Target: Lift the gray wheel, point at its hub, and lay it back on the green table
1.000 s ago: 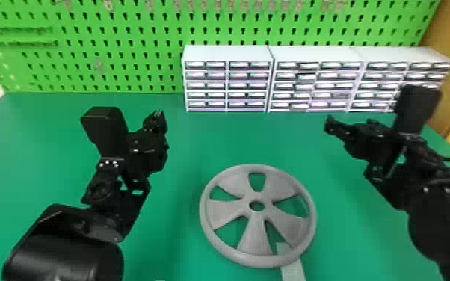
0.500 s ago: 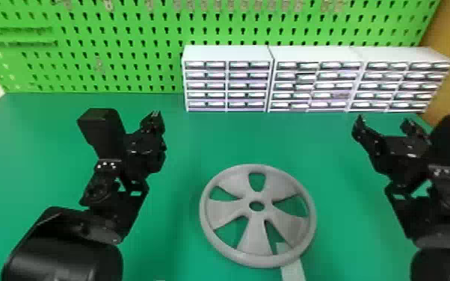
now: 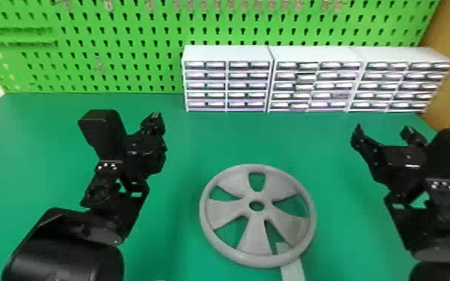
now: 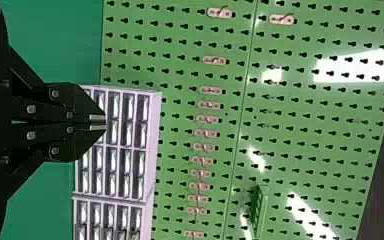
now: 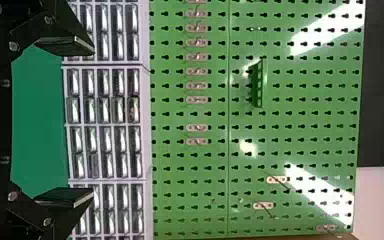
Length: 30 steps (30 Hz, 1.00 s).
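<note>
Find the gray, round, five-spoked wheel (image 3: 255,235) lying flat on the smooth green table (image 3: 183,149), between the two arms, with a pale flat strip (image 3: 292,269) partly beneath its near edge. Note the black two-fingered right gripper (image 5: 93,121) spread wide and empty, well apart from the wheel, and the black two-fingered left gripper (image 4: 105,122) closed at the tips with nothing between. Probably light, rigid plastic, judging by the even finish; unlikely to bend, perhaps a little slick, and apt to droop or twist if pinched weakly at one edge. Best taken by the thick outer rim (image 3: 311,220) on the right arm's side, one finger inside an opening and one outside, clear of the strip. Leave the hub (image 3: 256,216) uncovered for pointing with the closed left tips.
</note>
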{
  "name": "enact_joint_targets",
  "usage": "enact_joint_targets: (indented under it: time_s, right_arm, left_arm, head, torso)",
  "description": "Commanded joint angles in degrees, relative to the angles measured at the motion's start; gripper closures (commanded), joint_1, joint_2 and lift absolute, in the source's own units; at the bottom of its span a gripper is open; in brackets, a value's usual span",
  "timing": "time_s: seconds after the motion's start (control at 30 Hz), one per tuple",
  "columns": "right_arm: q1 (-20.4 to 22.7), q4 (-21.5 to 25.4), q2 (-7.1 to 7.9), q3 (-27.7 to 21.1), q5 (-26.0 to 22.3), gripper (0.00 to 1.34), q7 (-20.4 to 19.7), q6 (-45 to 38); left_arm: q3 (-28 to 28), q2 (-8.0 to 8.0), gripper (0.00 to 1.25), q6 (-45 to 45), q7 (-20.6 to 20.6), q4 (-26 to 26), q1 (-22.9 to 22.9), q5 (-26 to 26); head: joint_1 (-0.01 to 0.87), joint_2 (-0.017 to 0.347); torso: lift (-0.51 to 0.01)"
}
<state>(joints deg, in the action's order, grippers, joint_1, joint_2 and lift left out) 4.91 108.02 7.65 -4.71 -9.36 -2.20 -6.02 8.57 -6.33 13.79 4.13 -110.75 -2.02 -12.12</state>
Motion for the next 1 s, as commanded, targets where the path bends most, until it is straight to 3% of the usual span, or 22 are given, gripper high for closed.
enact_joint_targets:
  time_s: [0.0, 0.43, 0.47, 0.6, 0.73, 0.8, 0.97]
  right_arm:
    - [0.01, 0.00, 0.00, 0.06, 0.13, 0.28, 0.00, -0.05]
    - [-0.17, 0.00, 0.00, 0.32, 0.66, 0.28, 0.00, -0.49]
    - [-0.17, 0.00, 0.00, 0.32, 0.66, 0.28, 0.00, -0.58]
    - [-0.25, -0.09, 0.00, 0.67, 0.83, 0.28, 0.00, -0.75]
    - [-0.25, 0.00, 0.00, 1.02, 1.10, 0.28, 0.00, -0.75]
    - [-0.25, 0.00, 0.09, 1.11, 1.27, 0.28, 0.00, -0.75]
    - [-0.25, 0.00, 0.00, 1.20, 1.36, 0.28, 0.00, -0.93]
  left_arm:
    - [0.13, 0.00, 1.23, 0.00, 0.00, 0.00, 0.00, 0.08]
    - [0.04, 0.18, 1.21, 0.00, 0.09, 0.00, 0.00, -0.45]
    - [-0.05, 0.18, 1.17, 0.00, 0.18, 0.09, -0.09, -0.54]
    - [-0.14, 0.18, 0.57, -0.70, 0.70, 0.18, -0.27, -1.24]
    - [-0.22, 0.18, 0.11, -0.96, 0.70, 0.88, -0.18, -2.12]
    - [-0.22, 0.18, 0.01, -0.96, 0.70, 0.97, -0.18, -2.12]
    - [-0.14, 0.27, 0.00, -0.61, 0.53, 1.06, -0.09, -1.94]
  head:
    - [0.692, 0.048]
    - [0.692, 0.048]
    - [0.692, 0.048]
    - [0.692, 0.048]
    - [0.692, 0.048]
    - [0.692, 0.048]
    - [0.692, 0.048]
  torso:
    - [-0.093]
    - [-0.093]
    - [-0.093]
    - [-0.093]
    - [-0.093]
    - [-0.093]
    - [-0.093]
